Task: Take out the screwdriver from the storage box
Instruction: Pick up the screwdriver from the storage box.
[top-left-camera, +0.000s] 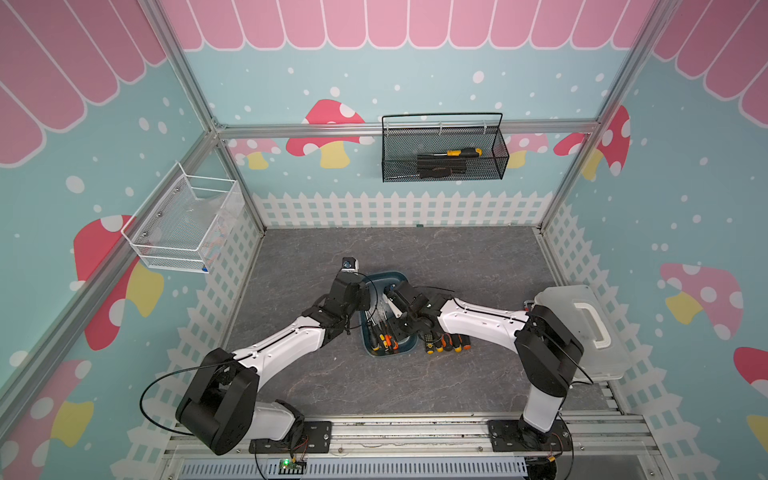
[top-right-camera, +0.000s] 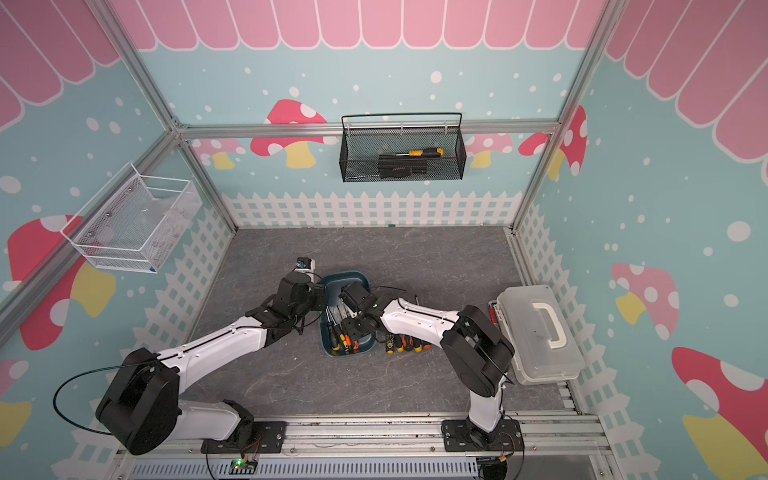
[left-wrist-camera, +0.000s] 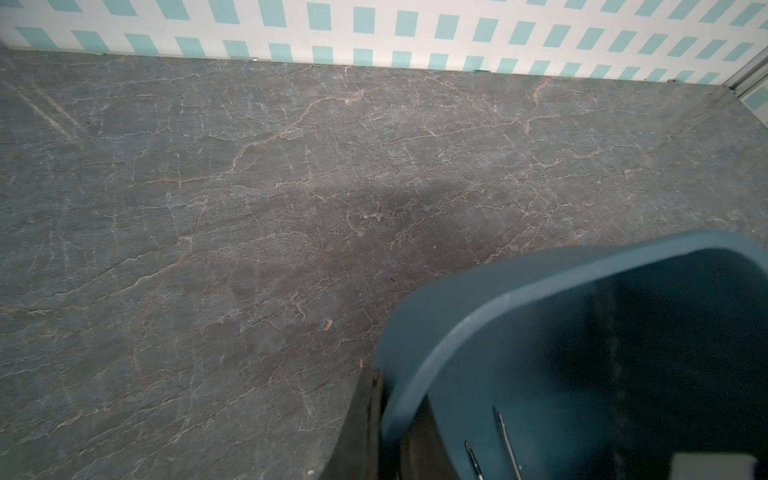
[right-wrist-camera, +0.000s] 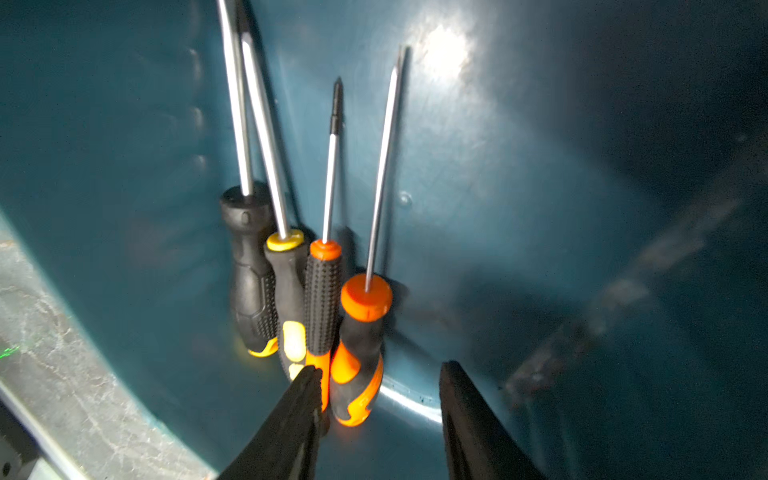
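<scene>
Risks first. The left gripper is clenched on the box wall, one finger outside and one inside as far as the left wrist view shows. If that pinch slips, the box could skid or tip on the table when a handle drags up its side.

Four screwdrivers lie packed at the near end of the box, handles touching and shafts pointing to the far end. The target screwdriver has the broad orange cap. It lies at the end of the pack, with bare box floor beside it, and rests against a stippled neighbour.

The right gripper is released, jaws apart on either side of the orange handle and not yet bearing on it. One finger overlaps the neighbour, so closing here may catch two handles — or wedge between them and roll the target away. A grip near the butt of that rounded handle could also let the long shaft swing into the wall on the lift.

Pose, in both top views: the left arm's forearm runs forward and rightward, wrist bent down onto the box's left rim. The right arm has its elbow raised near the case, with the forearm slanting left and down over the near end of the box. A row of screwdrivers lies on the table just beside the box — the lift should clear it.
</scene>
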